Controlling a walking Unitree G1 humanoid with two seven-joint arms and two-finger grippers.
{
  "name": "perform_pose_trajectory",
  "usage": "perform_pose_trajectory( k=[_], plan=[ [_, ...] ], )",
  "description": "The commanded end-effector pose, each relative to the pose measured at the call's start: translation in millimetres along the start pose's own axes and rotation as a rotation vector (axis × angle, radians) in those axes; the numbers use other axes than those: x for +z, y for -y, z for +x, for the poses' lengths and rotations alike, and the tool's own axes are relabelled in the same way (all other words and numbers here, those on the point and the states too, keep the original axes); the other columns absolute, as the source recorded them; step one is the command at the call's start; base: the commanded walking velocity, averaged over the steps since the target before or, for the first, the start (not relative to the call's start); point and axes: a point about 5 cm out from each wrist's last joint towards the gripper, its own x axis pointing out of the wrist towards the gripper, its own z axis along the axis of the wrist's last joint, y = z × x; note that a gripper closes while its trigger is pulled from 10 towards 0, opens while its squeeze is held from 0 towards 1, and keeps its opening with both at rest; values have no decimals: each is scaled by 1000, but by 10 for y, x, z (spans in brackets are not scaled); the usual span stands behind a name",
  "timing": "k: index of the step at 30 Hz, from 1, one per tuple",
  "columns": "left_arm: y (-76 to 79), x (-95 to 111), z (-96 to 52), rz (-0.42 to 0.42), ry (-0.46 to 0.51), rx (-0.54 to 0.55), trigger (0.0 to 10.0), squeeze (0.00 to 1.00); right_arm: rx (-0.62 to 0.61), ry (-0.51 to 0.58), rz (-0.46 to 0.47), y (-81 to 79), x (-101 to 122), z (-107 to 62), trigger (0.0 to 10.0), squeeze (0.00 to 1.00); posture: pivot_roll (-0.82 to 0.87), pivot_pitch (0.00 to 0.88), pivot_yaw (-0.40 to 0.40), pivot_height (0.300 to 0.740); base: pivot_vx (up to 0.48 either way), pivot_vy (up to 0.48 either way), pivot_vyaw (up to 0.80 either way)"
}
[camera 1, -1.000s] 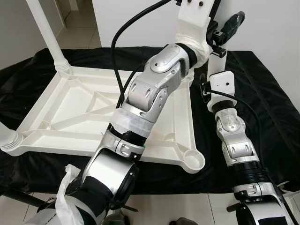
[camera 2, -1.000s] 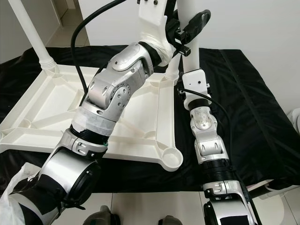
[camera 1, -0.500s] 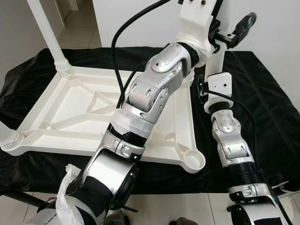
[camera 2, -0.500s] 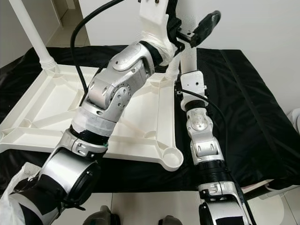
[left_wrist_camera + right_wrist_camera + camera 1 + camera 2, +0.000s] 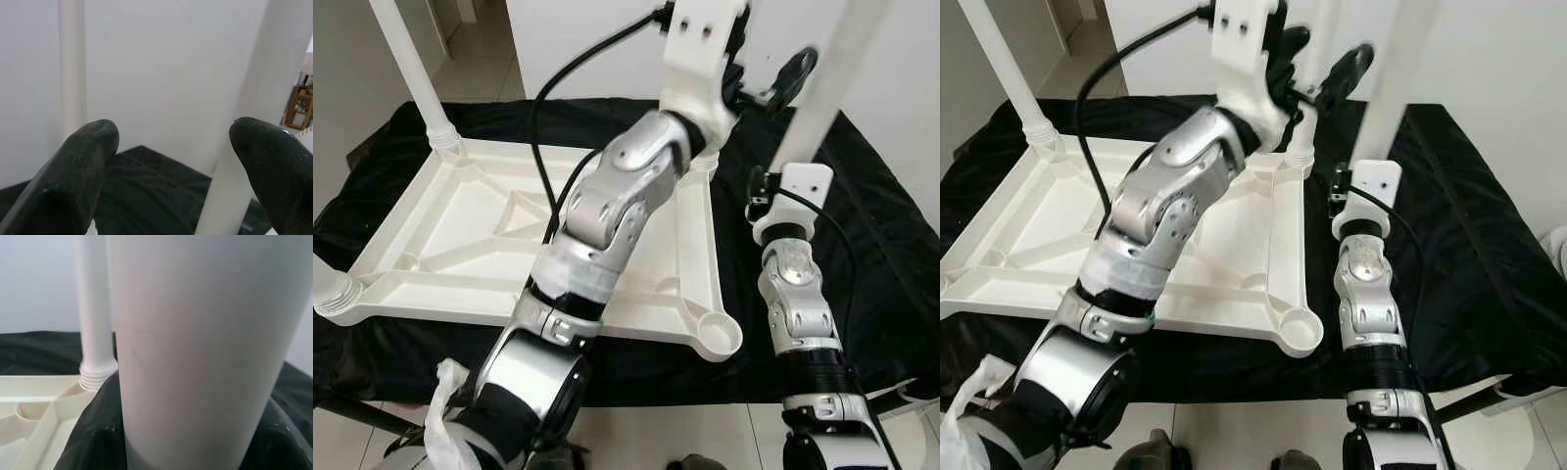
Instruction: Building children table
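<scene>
White tabletop (image 5: 460, 235) lies inverted, sockets up; right gripper (image 5: 771, 176) clamps a leg (image 5: 827, 69) at 2 o'clock, left gripper (image 5: 171, 161) spread wide beside it.

We note bright, even indoor light — soft shadows only. The white tabletop (image 5: 460, 230) nears overexposure against the black cloth (image 5: 871, 245), which holds little detail. The left gripper (image 5: 1317, 73) is motion-blurred. Wrist views are softer — the near fingertips (image 5: 80, 166) and table leg (image 5: 205, 347) sit out of focus.
</scene>
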Motion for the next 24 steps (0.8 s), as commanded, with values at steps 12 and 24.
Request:
perform_pose_trajectory(
  k=[12, 24],
  plan=[
    [-85, -273, -262, 100, -83, -67, 10000, 0, -86, 23, 54, 231, 12, -119, 10000, 0, -15, 0, 7, 740, 0, 0, 0],
    [-169, -653, -732, 238, -185, -182, 10000, 0, -100, 27, 42, 405, 8, -236, 10000, 0, -12, 0, 5, 740, 0, 0, 0]
  ],
)
